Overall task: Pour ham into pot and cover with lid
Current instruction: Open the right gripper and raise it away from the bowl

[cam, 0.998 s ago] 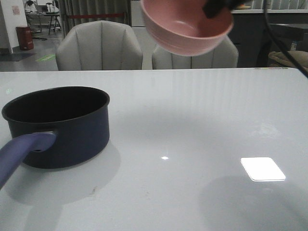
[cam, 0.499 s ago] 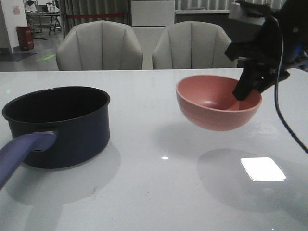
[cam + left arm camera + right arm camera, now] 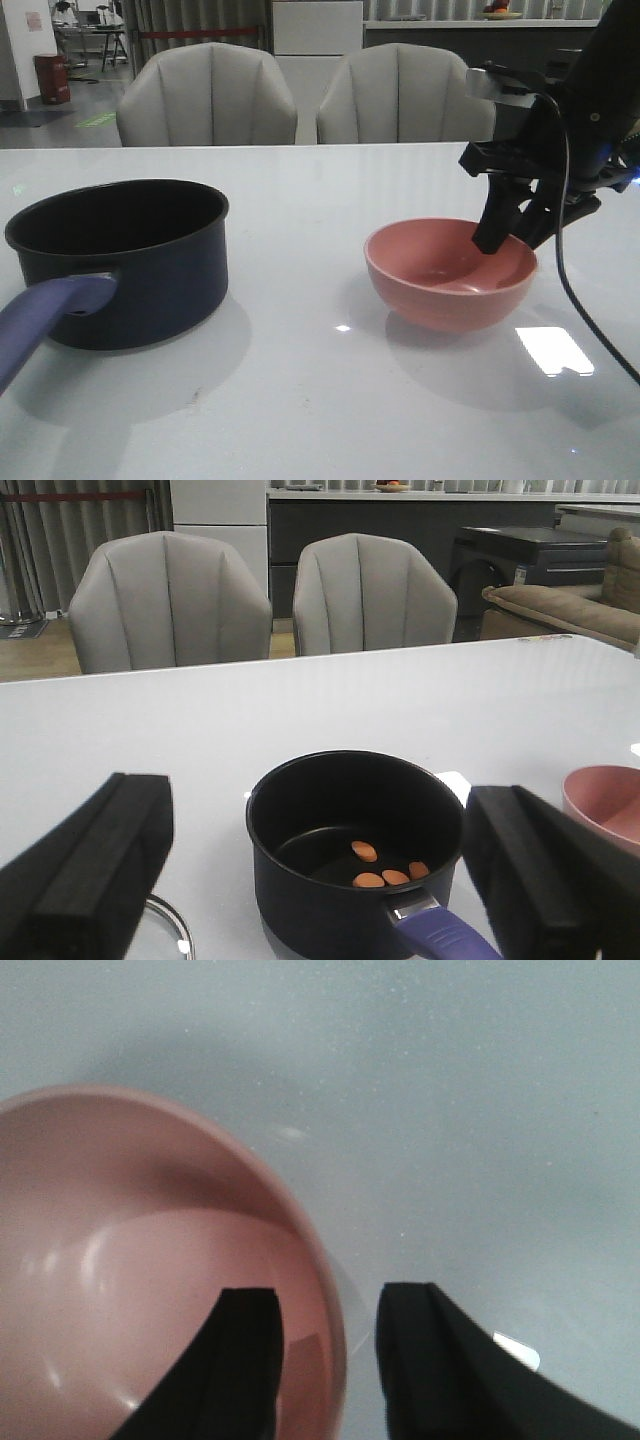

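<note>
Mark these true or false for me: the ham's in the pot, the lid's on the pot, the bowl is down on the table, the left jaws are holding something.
1. The ham is in the pot. True.
2. The lid is on the pot. False: the pot is uncovered; the lid lies on the table beside it.
3. The bowl sits on the table. True, with the right gripper straddling its rim.
4. The left gripper holds something. False: its jaws are wide open and empty.
</note>
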You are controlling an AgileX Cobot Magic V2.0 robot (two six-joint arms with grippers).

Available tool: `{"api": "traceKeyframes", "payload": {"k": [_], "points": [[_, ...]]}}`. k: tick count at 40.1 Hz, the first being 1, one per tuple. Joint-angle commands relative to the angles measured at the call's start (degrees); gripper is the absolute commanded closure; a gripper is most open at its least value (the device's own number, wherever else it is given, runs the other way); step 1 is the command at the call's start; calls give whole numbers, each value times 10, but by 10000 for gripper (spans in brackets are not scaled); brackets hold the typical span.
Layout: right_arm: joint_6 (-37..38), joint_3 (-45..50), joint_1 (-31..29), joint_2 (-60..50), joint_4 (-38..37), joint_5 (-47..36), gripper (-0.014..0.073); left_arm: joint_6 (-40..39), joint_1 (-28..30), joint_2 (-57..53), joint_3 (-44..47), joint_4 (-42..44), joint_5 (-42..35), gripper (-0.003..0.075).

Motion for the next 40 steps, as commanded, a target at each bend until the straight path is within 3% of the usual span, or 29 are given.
{"api": "traceKeyframes", "payload": {"k": [1,20,40], "points": [[-1,-28,-3,-46,6,11,209,0,-5,8,-16,0,-40,95],[-2,4,9,-285,14,-17,211,0,-5,8,-16,0,-42,95],[-2,281,104,-641,14,-243,211,0,-5,8,-16,0,-50,95]]}}
